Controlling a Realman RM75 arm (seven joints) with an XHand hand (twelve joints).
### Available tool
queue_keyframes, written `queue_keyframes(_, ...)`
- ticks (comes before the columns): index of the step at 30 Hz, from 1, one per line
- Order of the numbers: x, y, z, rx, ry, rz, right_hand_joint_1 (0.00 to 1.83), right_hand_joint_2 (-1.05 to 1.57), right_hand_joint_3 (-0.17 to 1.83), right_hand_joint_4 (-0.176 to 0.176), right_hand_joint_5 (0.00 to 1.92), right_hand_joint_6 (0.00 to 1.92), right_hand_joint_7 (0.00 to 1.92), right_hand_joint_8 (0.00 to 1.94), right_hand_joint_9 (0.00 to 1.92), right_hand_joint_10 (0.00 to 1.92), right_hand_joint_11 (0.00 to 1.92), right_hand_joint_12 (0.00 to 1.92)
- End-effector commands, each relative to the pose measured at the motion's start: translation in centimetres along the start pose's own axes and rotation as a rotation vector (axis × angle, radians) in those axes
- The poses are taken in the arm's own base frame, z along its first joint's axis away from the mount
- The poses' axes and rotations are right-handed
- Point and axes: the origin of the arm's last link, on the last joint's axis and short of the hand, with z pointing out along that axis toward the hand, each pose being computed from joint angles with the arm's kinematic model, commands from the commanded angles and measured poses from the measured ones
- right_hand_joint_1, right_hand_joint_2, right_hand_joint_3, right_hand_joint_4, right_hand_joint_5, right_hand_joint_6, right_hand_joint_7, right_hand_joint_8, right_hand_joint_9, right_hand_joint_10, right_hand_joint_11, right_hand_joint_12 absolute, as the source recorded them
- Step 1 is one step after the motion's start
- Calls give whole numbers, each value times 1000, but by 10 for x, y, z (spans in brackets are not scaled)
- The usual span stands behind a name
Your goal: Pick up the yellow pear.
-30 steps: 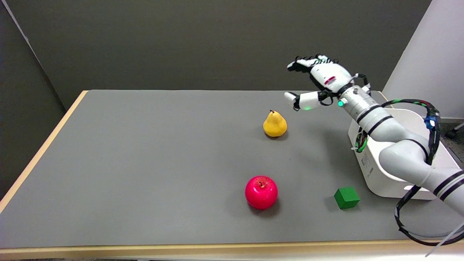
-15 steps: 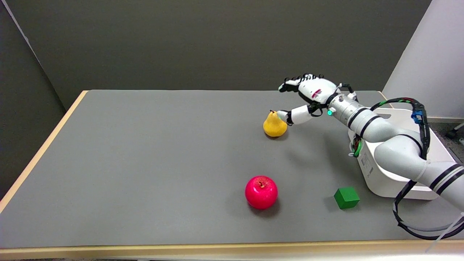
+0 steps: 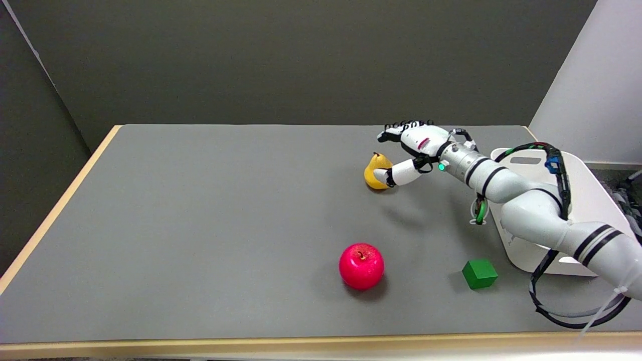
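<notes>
Grey tabletop, four things on it

The tabletop is grey with a pale wood edge; on it stand a pear far right, an apple nearer, a green cube beside it; a white bin at the right edge.

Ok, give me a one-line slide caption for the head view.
Right hand open around the yellow pear on the grey table, not yet closed on it.

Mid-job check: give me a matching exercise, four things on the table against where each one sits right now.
Things:
1. pear
2. apple
3. cube
4. bin

Places:
A. under the right arm, at the table's right edge
B. near front, right of the apple
C. far side, at the right hand
D. near front, left of the cube

Pairs: 1-C, 2-D, 3-B, 4-A
</notes>
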Motion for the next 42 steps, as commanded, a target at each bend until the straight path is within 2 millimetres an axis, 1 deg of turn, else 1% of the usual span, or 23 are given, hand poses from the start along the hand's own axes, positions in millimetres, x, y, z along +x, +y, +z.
queue_keyframes(1, -24, -5, 21, -16, -70, 17, 302, 525, 864, -16, 183, 394, 178, 282, 103, 610, 66, 1252)
queue_keyframes(12, -34, -3, 23, -27, -79, 29, 291, 526, 855, -20, 173, 377, 157, 266, 88, 586, 55, 1227)
queue_keyframes(15, -35, -4, 22, -24, -71, 27, 307, 514, 892, -16, 172, 397, 182, 279, 98, 605, 68, 1253)
queue_keyframes(17, -35, -5, 22, -19, -64, 16, 317, 532, 860, -14, 185, 383, 204, 276, 118, 603, 84, 1250)
queue_keyframes(19, -34, -6, 22, -15, -56, 8, 336, 536, 866, -13, 188, 384, 234, 287, 140, 624, 97, 1259)
queue_keyframes(21, -33, -6, 22, -14, -51, 7, 403, 543, 878, -13, 200, 392, 305, 323, 210, 702, 148, 1304)
queue_keyframes(27, -34, -7, 22, -10, -42, 1, 509, 564, 895, 8, 252, 455, 402, 401, 318, 829, 238, 1390)
queue_keyframes(36, -35, -9, 22, -4, -41, -8, 571, 573, 911, 19, 275, 493, 450, 460, 410, 946, 357, 1526)
queue_keyframes(42, -33, -10, 23, -2, -38, -10, 580, 574, 913, 21, 278, 498, 461, 475, 433, 980, 380, 1548)
